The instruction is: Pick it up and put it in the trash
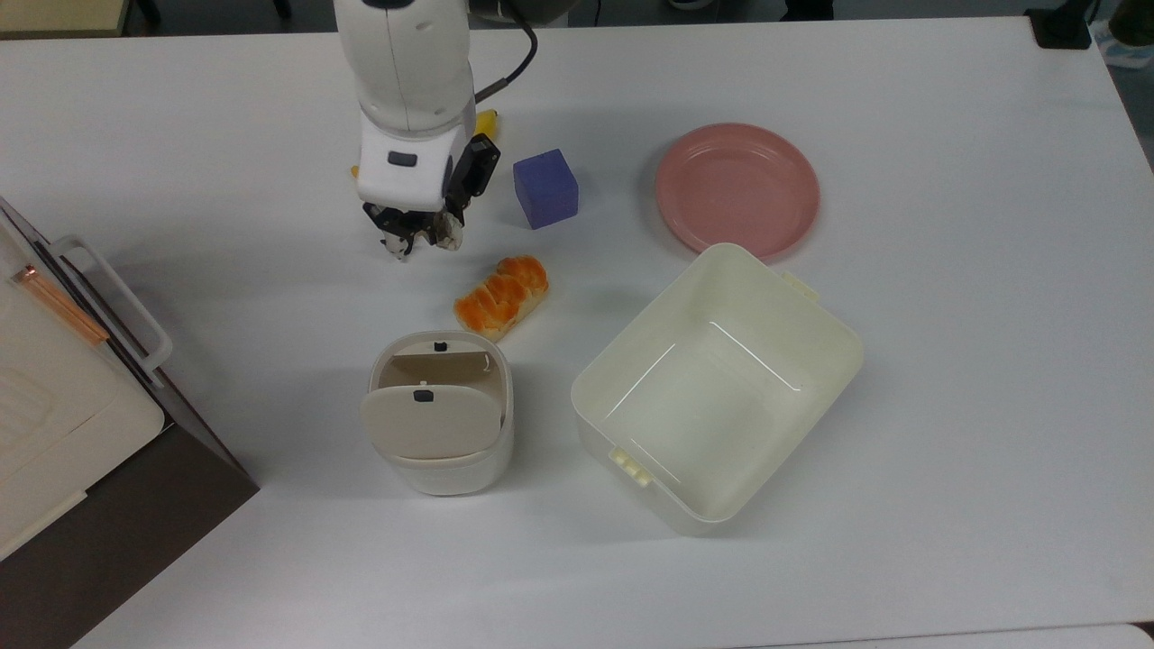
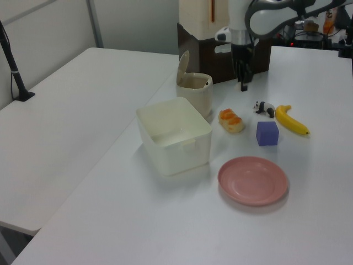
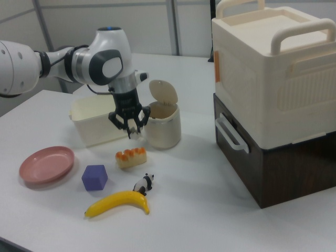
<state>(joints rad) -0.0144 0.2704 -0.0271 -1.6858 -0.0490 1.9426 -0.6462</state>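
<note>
Gripper (image 3: 132, 127) raised above table (image 1: 947, 451), jaws closed on paper wad (image 3: 135, 133). Wad in air, between bread (image 3: 130, 157) and bin (image 3: 163, 126) in right view. Bin lid tipped up, mouth uncovered. Panda toy (image 3: 143, 184) touching banana (image 3: 118, 203). No readable writing or labels.

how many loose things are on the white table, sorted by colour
yellow: 1, banana
purple: 1, cube
pink: 1, plate
orange: 1, bread
black and white: 1, panda toy
cream: 2, trash bin, tub
off-white: 1, paper wad, held up by the gripper
total: 8
</note>
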